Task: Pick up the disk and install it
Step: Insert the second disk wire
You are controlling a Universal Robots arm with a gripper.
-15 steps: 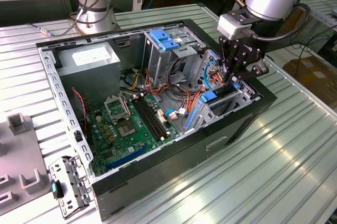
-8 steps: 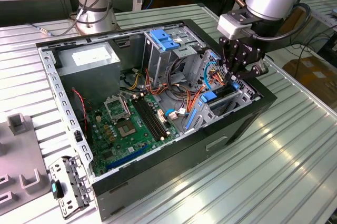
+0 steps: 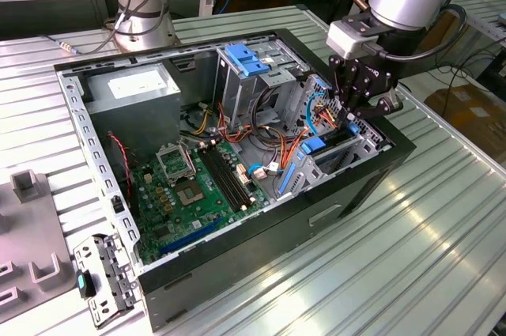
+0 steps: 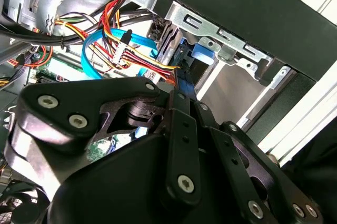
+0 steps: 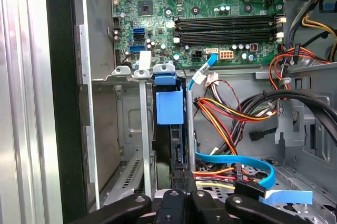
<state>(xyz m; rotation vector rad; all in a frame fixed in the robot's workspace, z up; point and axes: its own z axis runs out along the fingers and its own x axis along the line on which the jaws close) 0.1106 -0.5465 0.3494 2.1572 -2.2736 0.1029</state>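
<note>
One pincer [image 3: 357, 112] hangs over one open computer case [image 3: 316, 217]; one disk [image 5: 169, 109] stands edgewise in the drive cage. Pincer opening: cannot tell.

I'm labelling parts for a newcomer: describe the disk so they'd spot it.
Find the open computer case, then the metal drive cage at its end on the exterior view's right, below the gripper. The disk stands on edge in a cage slot; its blue plastic rail sets it apart from the bare dividers alongside.

The arm reaches down from the exterior view's upper right, its black hand [image 3: 360, 107] pointing downward.
</note>
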